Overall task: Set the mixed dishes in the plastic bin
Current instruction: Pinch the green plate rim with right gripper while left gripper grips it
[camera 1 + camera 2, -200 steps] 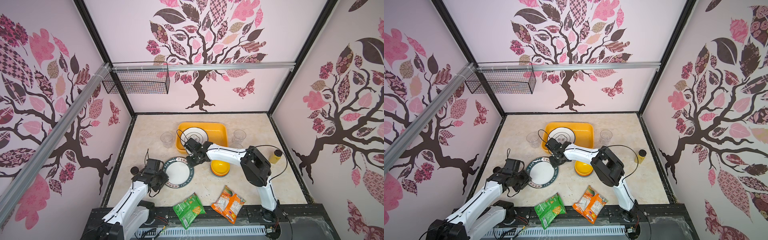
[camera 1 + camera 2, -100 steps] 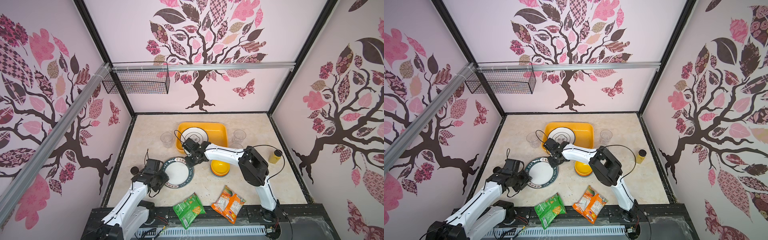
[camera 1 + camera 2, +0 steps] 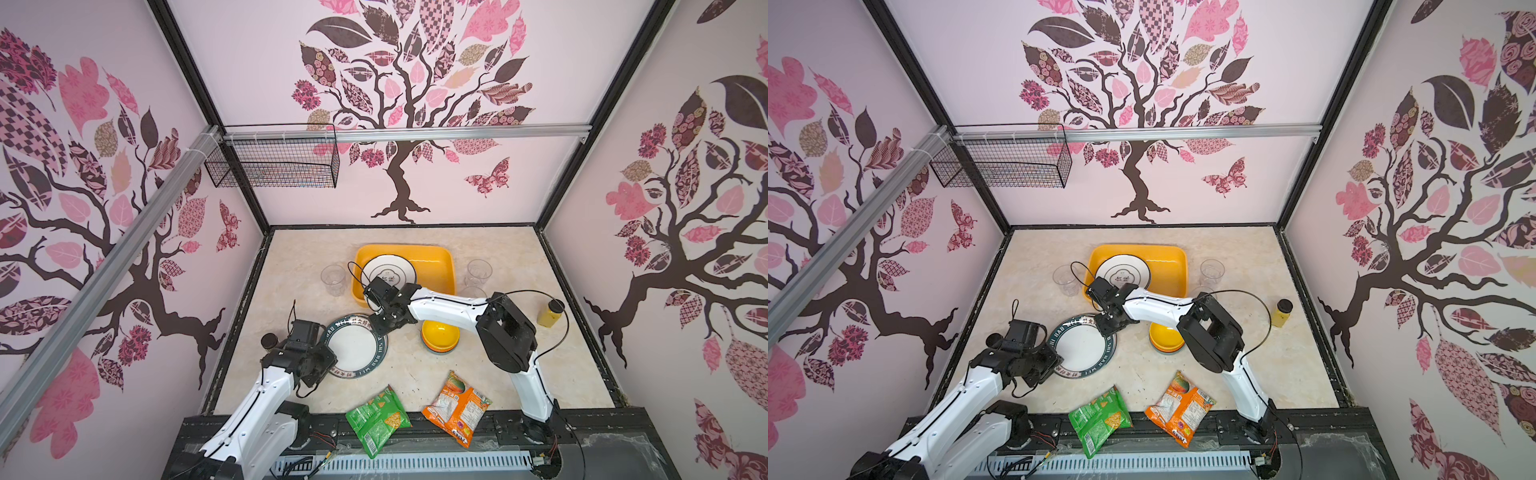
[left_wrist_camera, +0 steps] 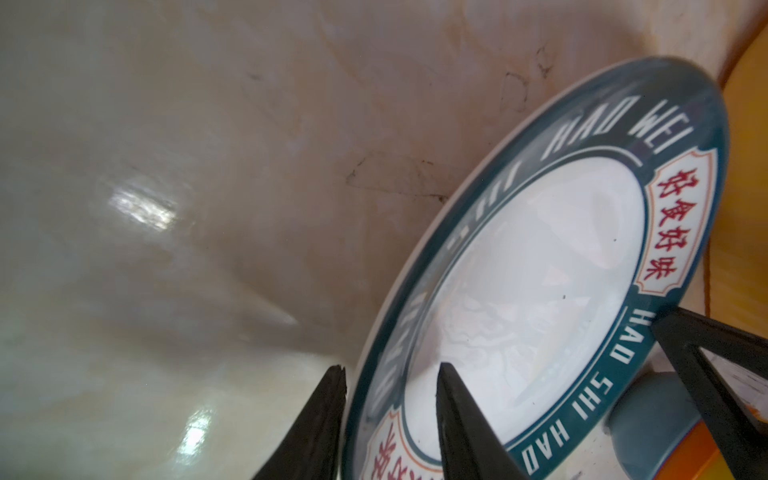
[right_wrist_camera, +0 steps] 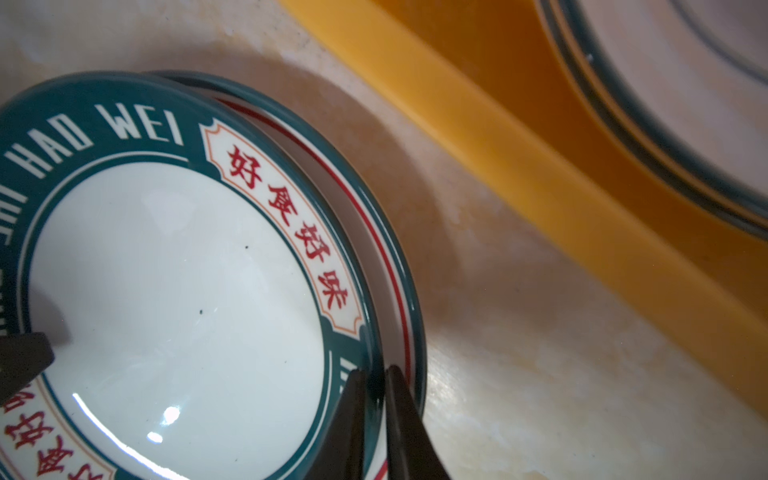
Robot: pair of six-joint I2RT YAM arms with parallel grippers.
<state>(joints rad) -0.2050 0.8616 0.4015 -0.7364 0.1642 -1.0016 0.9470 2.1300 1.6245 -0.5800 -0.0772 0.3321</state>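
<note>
Two dark-rimmed white plates lie stacked left of the table's middle, and the top plate (image 3: 357,345) (image 3: 1081,347) (image 5: 174,291) is tipped up off the lower plate (image 5: 399,266). My right gripper (image 3: 380,328) (image 3: 1106,328) (image 5: 375,374) is shut on the top plate's far rim. At the near-left rim my left gripper (image 3: 330,363) (image 3: 1059,361) (image 4: 388,374) is open, its fingers straddling the rim. The yellow-orange plastic bin (image 3: 436,253) (image 3: 1175,251) (image 5: 478,137) holds another plate (image 3: 388,272) (image 3: 1121,272). Stacked yellow and orange bowls (image 3: 440,334) (image 3: 1165,338) sit under my right arm. Clear cups (image 3: 333,279) (image 3: 478,272) flank the bin.
A small yellow bottle (image 3: 549,313) stands near the right wall. A green snack bag (image 3: 378,419) and an orange one (image 3: 457,407) lie at the front edge. A black wire basket (image 3: 274,166) hangs on the back-left rail.
My right gripper has edged slightly along the plate stack's far rim. My left arm and the plates stay about where they were.
</note>
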